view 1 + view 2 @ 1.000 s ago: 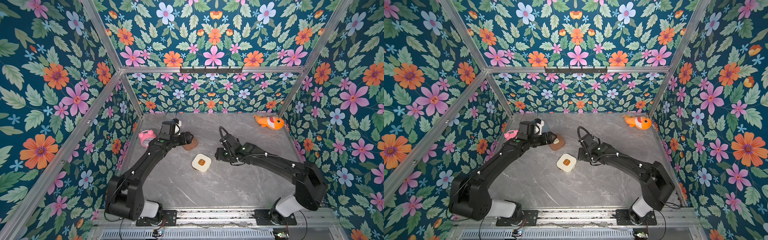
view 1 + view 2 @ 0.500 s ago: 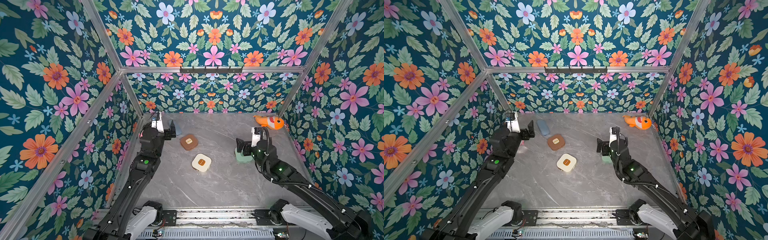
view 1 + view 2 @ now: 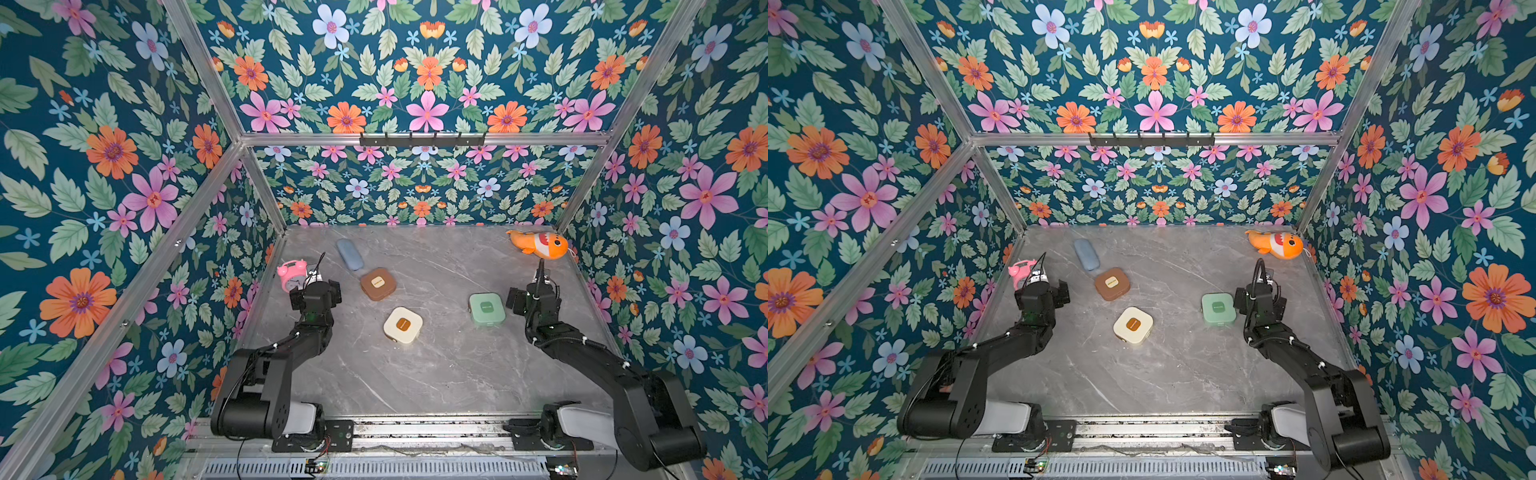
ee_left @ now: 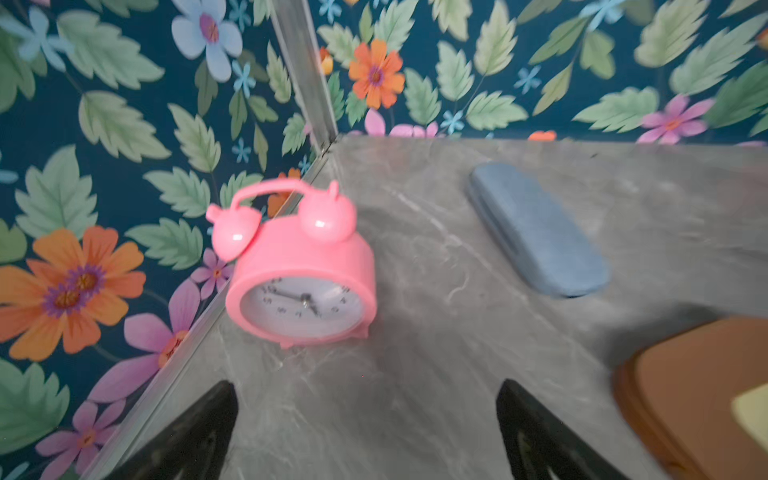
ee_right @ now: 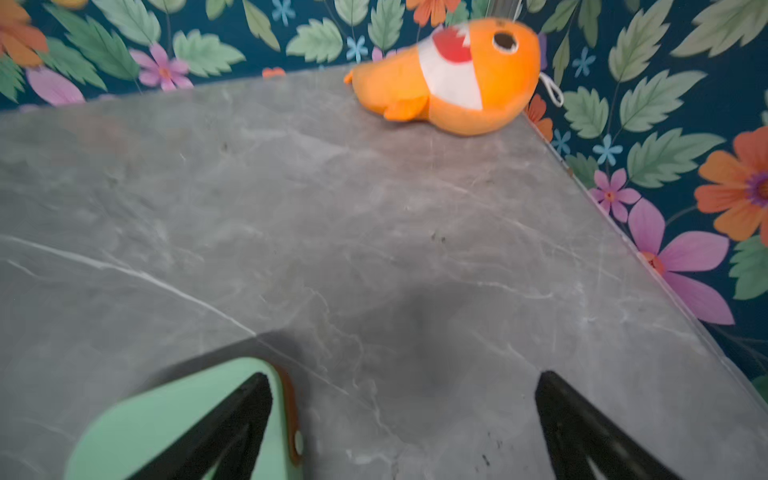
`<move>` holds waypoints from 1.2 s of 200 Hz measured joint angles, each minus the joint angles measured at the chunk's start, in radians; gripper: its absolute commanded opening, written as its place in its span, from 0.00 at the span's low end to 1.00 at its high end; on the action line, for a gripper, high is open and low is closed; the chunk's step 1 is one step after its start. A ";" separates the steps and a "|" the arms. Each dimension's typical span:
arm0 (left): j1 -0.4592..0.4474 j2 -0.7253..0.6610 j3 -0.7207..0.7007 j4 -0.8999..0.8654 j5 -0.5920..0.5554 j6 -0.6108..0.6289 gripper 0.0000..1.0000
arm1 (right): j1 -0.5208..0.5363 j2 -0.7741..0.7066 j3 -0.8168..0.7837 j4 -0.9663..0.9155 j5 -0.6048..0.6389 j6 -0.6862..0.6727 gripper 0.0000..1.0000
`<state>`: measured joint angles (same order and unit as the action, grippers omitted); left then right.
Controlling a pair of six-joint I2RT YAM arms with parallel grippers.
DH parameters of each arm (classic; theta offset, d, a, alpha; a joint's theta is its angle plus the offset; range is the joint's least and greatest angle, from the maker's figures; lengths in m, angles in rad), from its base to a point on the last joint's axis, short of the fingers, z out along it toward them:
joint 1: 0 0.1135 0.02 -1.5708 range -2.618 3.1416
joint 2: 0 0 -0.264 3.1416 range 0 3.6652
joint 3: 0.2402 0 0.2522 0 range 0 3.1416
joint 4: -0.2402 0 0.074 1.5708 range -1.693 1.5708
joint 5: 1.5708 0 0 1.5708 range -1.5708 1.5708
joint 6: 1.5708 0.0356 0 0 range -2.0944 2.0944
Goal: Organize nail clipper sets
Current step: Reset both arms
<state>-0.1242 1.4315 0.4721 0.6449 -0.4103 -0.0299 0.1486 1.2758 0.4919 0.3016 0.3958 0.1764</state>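
Just beside our right gripper (image 3: 534,293), spread empty like our left gripper (image 3: 316,291), sits the shut mint case (image 3: 487,308), the brown case (image 3: 377,283) near the left, the cream case (image 3: 402,324) between, so we judge the packing done and only tidying left.

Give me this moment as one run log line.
left gripper: open, empty, facing pink alarm clock | right gripper: open, empty, beside closed mint case | brown case, cream case: closed, apart
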 measured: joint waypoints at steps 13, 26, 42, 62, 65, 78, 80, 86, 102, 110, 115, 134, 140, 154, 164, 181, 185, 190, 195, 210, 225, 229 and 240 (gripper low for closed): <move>0.014 0.047 -0.018 0.052 -0.001 -0.016 0.99 | -0.005 0.041 -0.028 0.071 0.003 -0.021 1.00; 0.029 0.087 -0.028 0.097 0.008 -0.016 0.99 | -0.009 0.069 -0.033 0.085 -0.001 -0.034 1.00; 0.043 0.115 -0.034 0.155 0.021 -0.016 0.99 | -0.009 0.077 -0.043 0.147 -0.004 -0.060 1.00; 0.059 0.142 -0.042 0.215 0.047 -0.016 0.99 | -0.011 0.060 -0.095 0.238 -0.023 -0.095 1.00; 0.059 0.142 -0.044 0.219 0.046 -0.016 0.99 | -0.013 0.055 -0.104 0.248 -0.026 -0.100 1.00; 0.061 0.140 -0.061 0.260 0.066 -0.016 0.99 | -0.015 0.026 -0.124 0.257 -0.037 -0.103 1.00; 0.062 0.138 -0.065 0.266 0.071 -0.016 0.99 | -0.015 0.020 -0.127 0.258 -0.043 -0.103 1.00; 0.063 0.135 -0.081 0.290 0.074 -0.016 0.99 | -0.017 0.003 -0.131 0.261 -0.057 -0.100 1.00; 0.063 0.134 -0.137 0.362 0.089 -0.016 0.99 | -0.017 -0.027 -0.138 0.266 -0.083 -0.087 1.00; 0.063 0.142 -0.163 0.403 0.096 -0.015 0.99 | -0.017 -0.033 -0.140 0.266 -0.095 -0.076 1.00; 0.064 0.154 -0.180 0.443 0.095 -0.015 0.99 | -0.017 -0.034 -0.140 0.266 -0.105 -0.074 1.00; 0.064 0.173 -0.202 0.486 0.116 -0.011 0.99 | -0.017 -0.033 -0.140 0.264 -0.128 -0.070 1.00; 0.064 0.172 -0.201 0.505 0.120 -0.011 0.99 | -0.017 -0.032 -0.140 0.264 -0.132 -0.070 1.00; 0.064 0.175 -0.199 0.545 0.122 -0.008 0.99 | -0.017 -0.032 -0.140 0.264 -0.143 -0.070 1.00; 0.065 0.174 -0.199 0.550 0.124 -0.008 0.99 | -0.018 -0.032 -0.139 0.264 -0.161 -0.070 1.00; 0.065 0.174 -0.198 0.560 0.124 -0.007 0.99 | -0.019 -0.029 -0.135 0.263 -0.178 -0.070 0.99; 0.065 0.174 -0.198 0.561 0.124 -0.007 0.99 | -0.021 -0.028 -0.134 0.263 -0.180 -0.071 1.00; 0.065 0.174 -0.198 0.562 0.125 -0.007 0.99 | -0.021 -0.026 -0.134 0.264 -0.179 -0.072 1.00; 0.065 0.174 -0.198 0.564 0.125 -0.007 0.99 | -0.023 -0.024 -0.134 0.267 -0.179 -0.076 1.00; 0.065 0.175 -0.198 0.570 0.125 -0.007 0.99 | -0.033 -0.008 -0.156 0.318 -0.179 -0.104 1.00; 0.065 0.175 -0.198 0.573 0.125 -0.007 0.99 | -0.088 0.022 -0.184 0.377 -0.214 -0.117 1.00; 0.065 0.175 -0.198 0.573 0.125 -0.007 0.99 | -0.105 0.032 -0.190 0.394 -0.218 -0.117 1.00; 0.065 0.175 -0.198 0.574 0.126 -0.005 0.99 | -0.154 0.084 -0.204 0.452 -0.249 -0.108 1.00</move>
<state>-0.0593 1.6066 0.2737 1.2186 -0.2848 -0.0345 -0.0051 1.3594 0.2882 0.7540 0.1463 0.0689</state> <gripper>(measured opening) 0.994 0.996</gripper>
